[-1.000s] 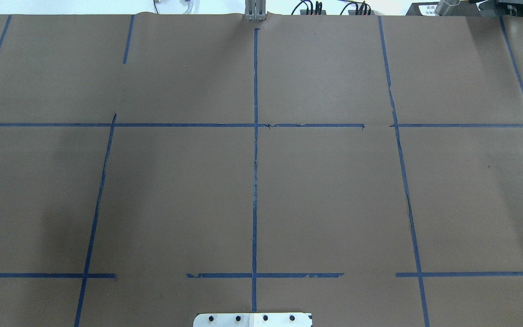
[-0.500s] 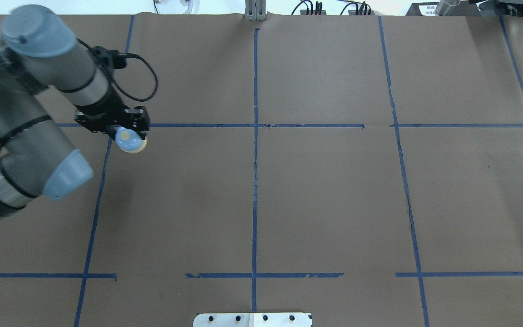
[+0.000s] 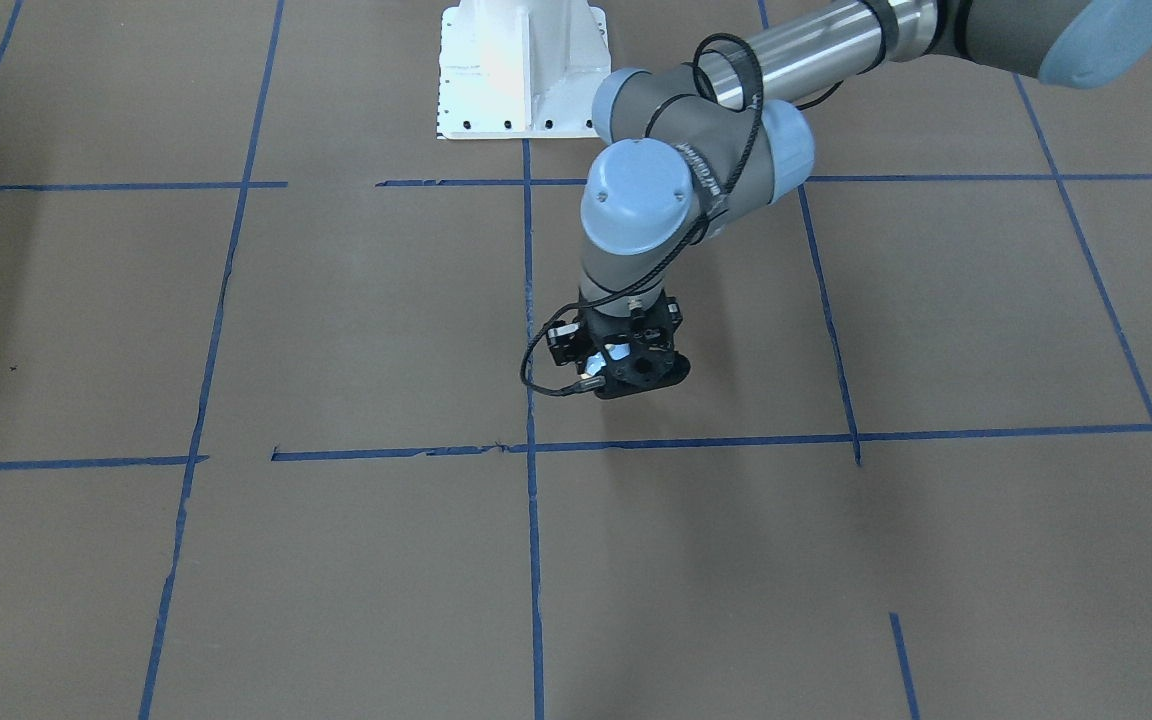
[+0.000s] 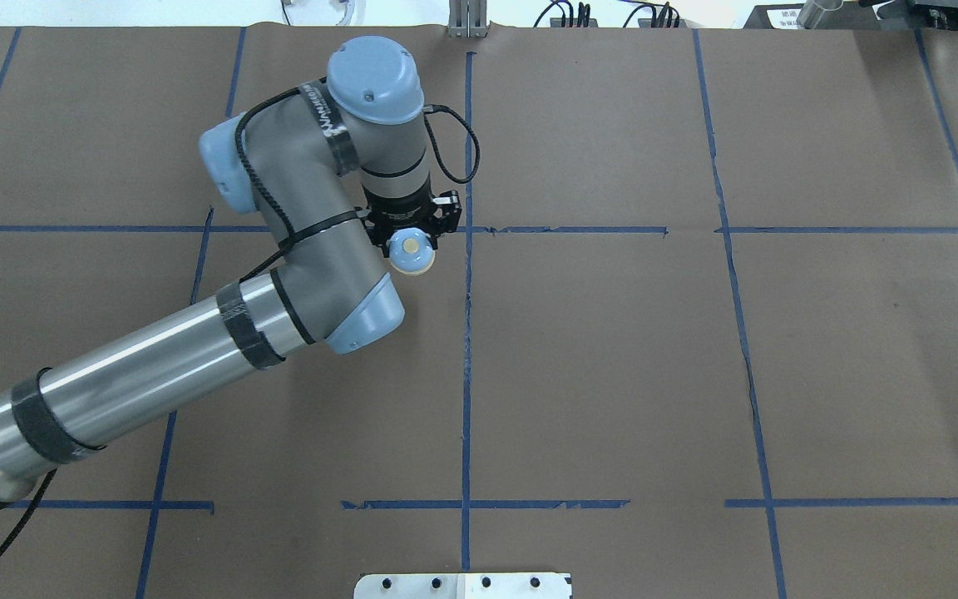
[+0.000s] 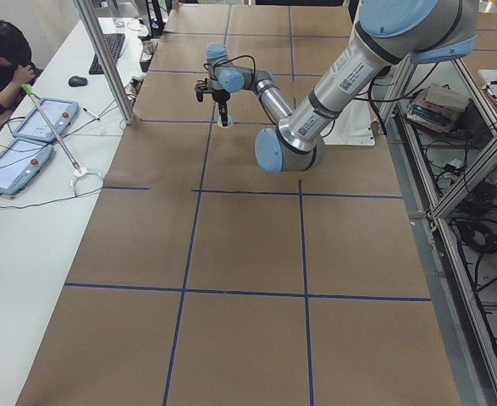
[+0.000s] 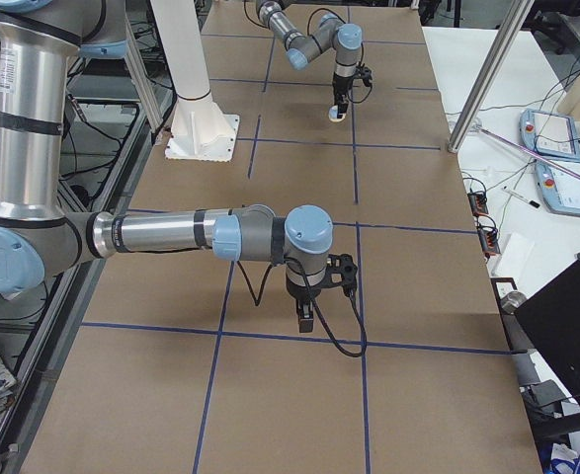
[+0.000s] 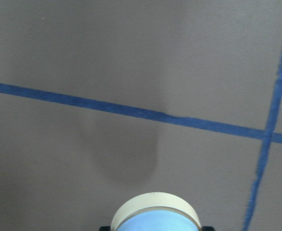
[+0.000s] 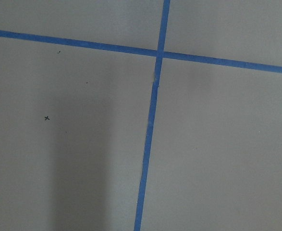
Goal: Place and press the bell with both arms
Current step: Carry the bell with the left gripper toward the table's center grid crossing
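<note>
The bell [image 4: 410,250], a light-blue dome with a cream button on a cream base, is held in my left gripper [image 4: 411,238]. It hangs a little above the brown paper, just left of the centre tape line and beside the far cross line. The bell's base shows at the bottom of the left wrist view [image 7: 155,211], with its shadow on the paper ahead. In the front-facing view the left gripper [image 3: 633,372] points down and hides the bell. The right gripper [image 6: 306,318] shows only in the exterior right view, low over a tape crossing; I cannot tell if it is open or shut.
Blue tape lines [image 4: 467,333] divide the brown paper into squares. The white bolted pedestal [image 3: 521,70] stands at the robot's side of the table. An operator [image 5: 2,59] sits at a side table with tablets. An aluminium post [image 5: 104,59] stands at the table's far edge.
My left arm has swung in from the left edge and carried the bell rightward, from the left squares to just beside the centre tape line.
</note>
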You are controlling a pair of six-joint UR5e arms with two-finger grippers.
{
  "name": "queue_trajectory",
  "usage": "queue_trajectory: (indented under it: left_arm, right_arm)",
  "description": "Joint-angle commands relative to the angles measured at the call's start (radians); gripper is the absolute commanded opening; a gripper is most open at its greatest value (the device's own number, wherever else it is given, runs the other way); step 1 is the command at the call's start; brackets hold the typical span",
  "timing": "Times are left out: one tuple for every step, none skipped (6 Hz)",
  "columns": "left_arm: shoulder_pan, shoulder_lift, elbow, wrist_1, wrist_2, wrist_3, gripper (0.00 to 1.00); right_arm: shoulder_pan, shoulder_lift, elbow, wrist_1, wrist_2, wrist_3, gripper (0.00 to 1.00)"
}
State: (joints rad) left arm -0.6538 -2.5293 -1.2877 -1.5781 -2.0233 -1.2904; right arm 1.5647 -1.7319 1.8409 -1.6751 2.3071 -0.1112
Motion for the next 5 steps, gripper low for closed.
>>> queue_trajectory:
  left_arm:
    - [0.049,-0.104,0.187,-0.132,0.064,-0.038,0.0]
    - [0.054,-0.115,0.233,-0.185,0.066,-0.029,0.01]
    - [0.054,-0.112,0.234,-0.186,0.066,-0.021,0.59]
    - [0.054,-0.108,0.229,-0.184,0.066,-0.015,0.99]
    - [0.053,-0.106,0.222,-0.175,0.064,-0.015,1.0]
  right_arm:
    - [0.0,0.0,0.0,0.0,0.0,0.001,1.0]
    - [0.0,0.0,0.0,0.0,0.0,0.001,1.0]
    - [0.0,0.0,0.0,0.0,0.0,0.002,1.0]
    - [0.0,0.0,0.0,0.0,0.0,0.004,1.0]
    - [0.0,0.0,0.0,0.0,0.0,0.004,1.0]
